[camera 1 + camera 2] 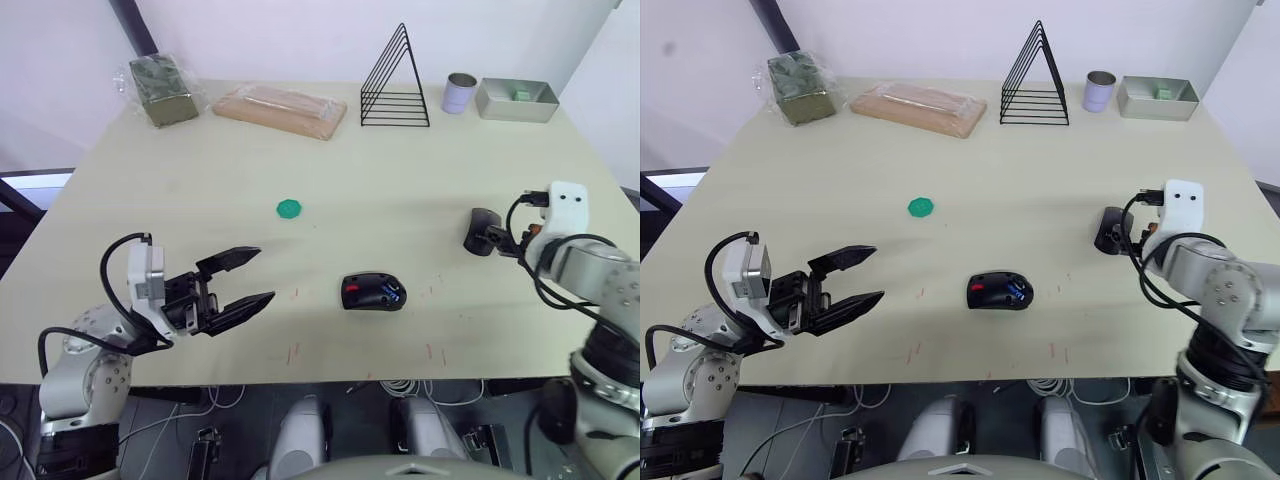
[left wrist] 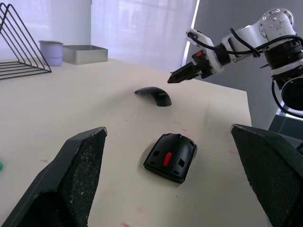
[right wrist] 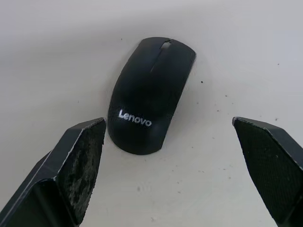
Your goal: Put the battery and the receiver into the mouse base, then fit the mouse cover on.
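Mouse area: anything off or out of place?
Nothing damaged or spilled. The mouse base sits open-topped near the table's front edge, something blue inside it. The mouse cover lies apart on the table, intact, below the open right hand.

Desk (image 1: 420,175) contents: one mouse base (image 1: 373,292), one mouse cover (image 1: 481,230), one battery (image 1: 394,293), one green disc (image 1: 289,208), one wire rack (image 1: 396,82), one cup (image 1: 459,93), one metal tray (image 1: 515,101), one plastic-wrapped green block, one wooden board.

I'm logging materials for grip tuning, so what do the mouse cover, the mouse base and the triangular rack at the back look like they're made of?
The mouse cover looks like moulded plastic, matt dark grey: an even, dull surface with printed white lettering. The mouse base also looks like plastic, black with a slight sheen, with moulded cutouts and a red patch. The triangular rack appears to be thin black wire, probably coated metal.
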